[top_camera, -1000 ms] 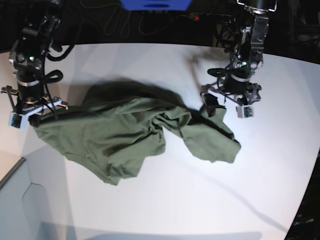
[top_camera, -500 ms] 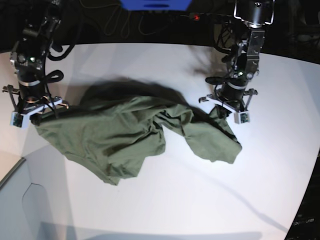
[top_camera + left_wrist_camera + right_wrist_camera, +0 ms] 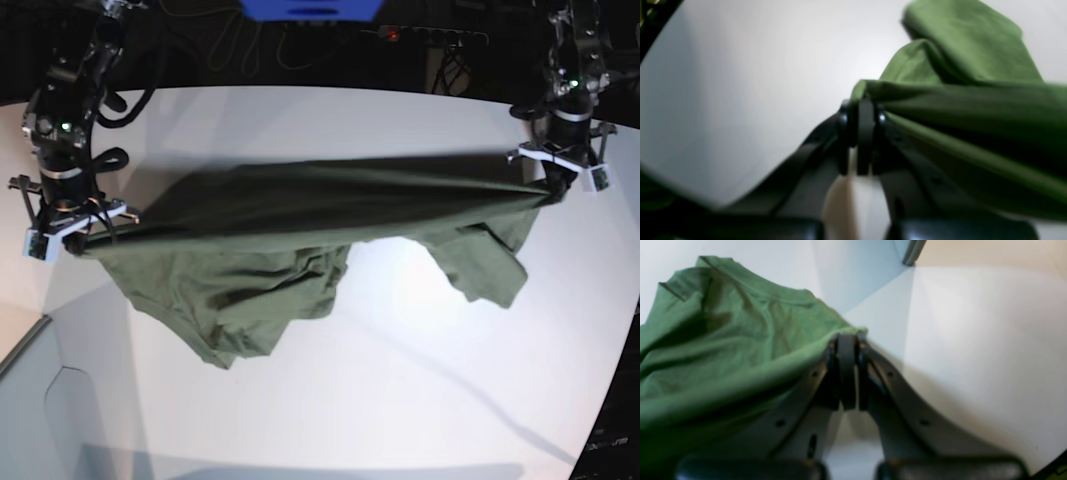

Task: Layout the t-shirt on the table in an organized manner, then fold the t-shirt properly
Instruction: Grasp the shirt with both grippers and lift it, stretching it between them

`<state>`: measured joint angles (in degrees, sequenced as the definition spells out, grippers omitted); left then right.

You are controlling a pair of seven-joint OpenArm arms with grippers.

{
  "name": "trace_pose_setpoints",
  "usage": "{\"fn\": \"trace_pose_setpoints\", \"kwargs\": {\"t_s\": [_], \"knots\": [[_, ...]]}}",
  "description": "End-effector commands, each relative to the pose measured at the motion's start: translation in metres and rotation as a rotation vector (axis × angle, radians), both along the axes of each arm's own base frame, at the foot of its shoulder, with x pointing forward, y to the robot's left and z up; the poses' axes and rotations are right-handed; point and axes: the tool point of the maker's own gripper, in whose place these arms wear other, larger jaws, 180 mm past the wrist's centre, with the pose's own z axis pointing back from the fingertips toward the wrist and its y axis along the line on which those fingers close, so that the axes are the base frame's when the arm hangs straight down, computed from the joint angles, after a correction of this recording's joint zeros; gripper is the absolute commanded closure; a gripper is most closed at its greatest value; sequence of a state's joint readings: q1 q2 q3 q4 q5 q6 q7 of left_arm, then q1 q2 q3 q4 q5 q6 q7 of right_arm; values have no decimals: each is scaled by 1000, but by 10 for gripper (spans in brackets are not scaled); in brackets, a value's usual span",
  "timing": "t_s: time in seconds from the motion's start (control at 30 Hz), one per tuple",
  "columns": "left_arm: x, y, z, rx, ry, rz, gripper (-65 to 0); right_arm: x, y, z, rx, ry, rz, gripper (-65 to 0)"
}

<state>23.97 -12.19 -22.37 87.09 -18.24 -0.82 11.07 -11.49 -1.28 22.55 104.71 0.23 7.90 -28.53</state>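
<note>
text: none legible | labels: none legible on the t-shirt (image 3: 300,215) | signs, numbers: none legible on the table (image 3: 400,400)

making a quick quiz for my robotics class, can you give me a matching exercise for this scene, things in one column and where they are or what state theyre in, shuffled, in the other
Things:
1. left gripper
2. right gripper
3. t-shirt
4. table

Descriptions:
A. white, beneath everything
B. stretched taut between both arms
C. clamped on cloth, base view's left
D. clamped on cloth, base view's right

Pairs: 1-D, 2-C, 3-B, 4-A
</note>
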Motion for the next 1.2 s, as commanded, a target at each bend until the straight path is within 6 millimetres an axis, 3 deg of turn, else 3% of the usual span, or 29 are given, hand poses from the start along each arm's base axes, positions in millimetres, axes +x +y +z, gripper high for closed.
{"fn": "trace_pose_setpoints", "kwargs": {"t_s": [0.0, 0.13, 0.23, 0.4, 0.6, 0.77, 0.9, 0.97, 1.07, 1.17], "knots": [[-1, 13, 15, 43, -37, 15, 0, 5, -2, 14, -24, -48, 8, 0], [-22, 17, 5, 46, 10, 32, 0, -3, -1, 5, -17, -23, 7, 0], [-44, 17, -16, 28, 79, 44, 0, -13, 1, -3, -13, 6, 10, 0], [-57, 5, -29, -18, 101, 77, -20, -20, 1, -10, -11, 32, 13, 0], [-62, -12, -3, -20, 50, 52, -277, -19, 1, -9, -11, 27, 13, 0], [-48, -22, 40, 8, -50, 8, -421, -18, 2, -9, -10, 25, 14, 0], [-34, -16, 70, 44, -132, 9, -428, -13, 12, -9, -3, 23, 42, 0], [-13, -4, 83, 59, -194, 37, -428, -13, 14, -9, -2, 23, 47, 0], [16, 15, 71, 41, -218, 97, -428, -10, 23, -10, 5, 22, 72, 0], [43, 22, 51, -7, -213, 136, -428, -7, 31, -11, 12, 21, 94, 0]]}}
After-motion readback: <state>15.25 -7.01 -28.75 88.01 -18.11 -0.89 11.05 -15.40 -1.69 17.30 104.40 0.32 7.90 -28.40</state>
